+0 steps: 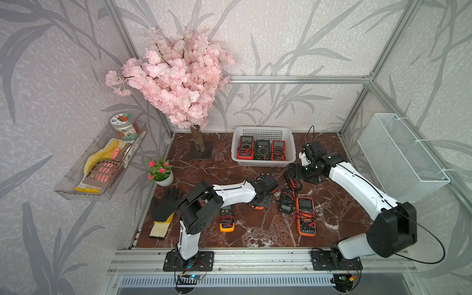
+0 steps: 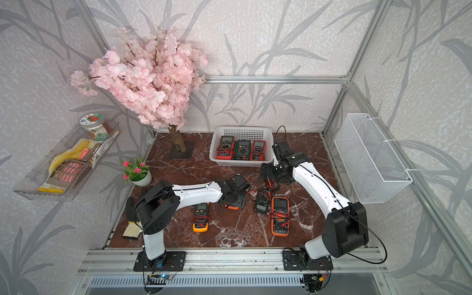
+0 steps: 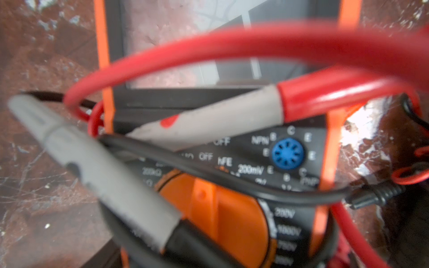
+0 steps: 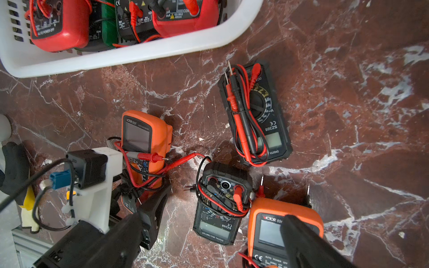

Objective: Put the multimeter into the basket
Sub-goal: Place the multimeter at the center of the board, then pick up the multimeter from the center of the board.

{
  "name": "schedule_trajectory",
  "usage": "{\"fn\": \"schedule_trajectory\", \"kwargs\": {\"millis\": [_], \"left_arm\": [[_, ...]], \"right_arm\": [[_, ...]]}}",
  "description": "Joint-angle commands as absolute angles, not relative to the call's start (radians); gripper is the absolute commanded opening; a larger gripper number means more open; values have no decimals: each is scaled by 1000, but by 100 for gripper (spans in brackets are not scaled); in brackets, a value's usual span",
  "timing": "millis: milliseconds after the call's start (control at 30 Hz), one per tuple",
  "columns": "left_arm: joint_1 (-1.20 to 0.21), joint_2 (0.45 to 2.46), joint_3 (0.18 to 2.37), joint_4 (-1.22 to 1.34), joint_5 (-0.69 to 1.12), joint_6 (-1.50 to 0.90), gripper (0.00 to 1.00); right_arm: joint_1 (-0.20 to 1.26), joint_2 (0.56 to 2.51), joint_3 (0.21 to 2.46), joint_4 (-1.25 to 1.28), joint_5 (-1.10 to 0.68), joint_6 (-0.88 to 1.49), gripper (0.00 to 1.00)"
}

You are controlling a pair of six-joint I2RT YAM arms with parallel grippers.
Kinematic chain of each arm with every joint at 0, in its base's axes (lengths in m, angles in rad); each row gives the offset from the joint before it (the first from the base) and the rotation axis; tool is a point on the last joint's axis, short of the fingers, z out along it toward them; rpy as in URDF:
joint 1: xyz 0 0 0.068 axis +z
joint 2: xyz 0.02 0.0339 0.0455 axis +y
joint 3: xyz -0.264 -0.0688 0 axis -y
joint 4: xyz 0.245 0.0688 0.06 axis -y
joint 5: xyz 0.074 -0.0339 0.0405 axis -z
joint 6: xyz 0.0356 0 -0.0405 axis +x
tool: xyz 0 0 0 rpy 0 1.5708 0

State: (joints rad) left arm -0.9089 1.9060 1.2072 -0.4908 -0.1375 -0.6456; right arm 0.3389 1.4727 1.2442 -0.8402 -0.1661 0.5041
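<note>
Left pincer (image 1: 264,200) is down seemingly square on the orange multimeter (image 4: 145,137), display end toward the basket (image 1: 263,163), grip unclear; right pincer (image 4: 220,208) gapes empty.

Bright even light, glare on the tabletop (image 3: 357,130), left wrist view blurred up close

Counter (image 1: 217,173): red-brown marble, white veining. Basket (image 1: 263,132), 12 o'clock: white, perforated grid; inside, red meter (image 1: 245,146), green meter (image 1: 262,150). Multimeter (image 1: 305,204), 4 o'clock: orange shell, black face. Blossom tree (image 1: 176,76), 10 o'clock: pink. Wallpaper (image 1: 306,38): pale grey, leaf pattern.
</note>
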Motion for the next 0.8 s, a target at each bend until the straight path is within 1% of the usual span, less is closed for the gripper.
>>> {"fn": "schedule_trajectory", "kwargs": {"millis": [0, 67, 400, 467, 600, 767], "left_arm": [[-899, 1886, 1232, -516, -140, -645, 2], [-899, 1847, 1230, -534, -152, -644, 0], [-896, 1651, 1262, -630, -204, -629, 0], [-890, 1624, 1284, -639, -237, -631, 0], [-855, 1609, 1347, -635, -282, -608, 0], [-768, 1659, 1461, -586, -271, -556, 0]], "right_arm": [[334, 1471, 1269, -857, -172, 504, 99], [334, 1468, 1268, -858, -173, 507, 99], [334, 1470, 1277, -839, -187, 524, 99], [334, 1471, 1283, -833, -190, 529, 99], [334, 1473, 1287, -821, -196, 535, 99], [334, 1463, 1284, -786, -207, 543, 99]]}}
